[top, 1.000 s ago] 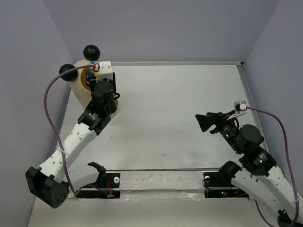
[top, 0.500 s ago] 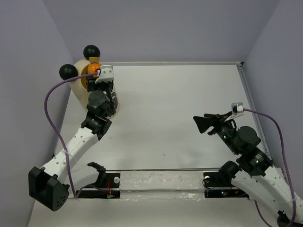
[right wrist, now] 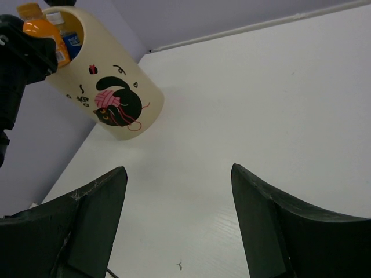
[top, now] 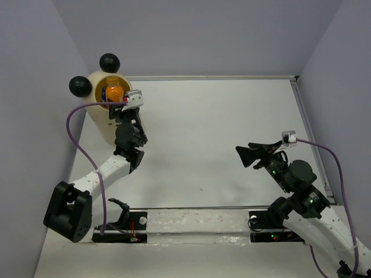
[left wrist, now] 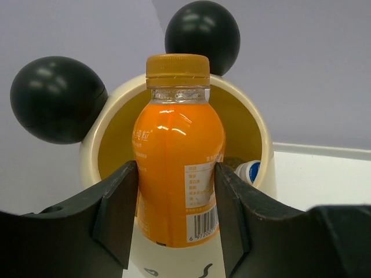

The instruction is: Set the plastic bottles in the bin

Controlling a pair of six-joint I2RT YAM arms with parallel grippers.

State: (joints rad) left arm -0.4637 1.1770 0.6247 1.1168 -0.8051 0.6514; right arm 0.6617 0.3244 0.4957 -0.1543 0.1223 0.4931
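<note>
1. The bench (top: 220, 127) carries the bin (top: 98, 124) at its far left corner, standing upright.
2. The left end effector (left wrist: 177, 220) clamps an orange bottle (left wrist: 177, 156) by its sides, upright, at the bin's mouth and close to the near rim. Released too soon, I reckon, its base clips that rim and it tumbles outside. A nudge from the arm could topple the bin.
3. The right end effector (right wrist: 177, 171) hangs wide and empty, well apart.
4. A blue-capped bottle (left wrist: 249, 172) already lies inside.

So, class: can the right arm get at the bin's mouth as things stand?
Probably not: the bin stands far across the table, and the left arm's jaws hold an orange bottle at its mouth.
</note>
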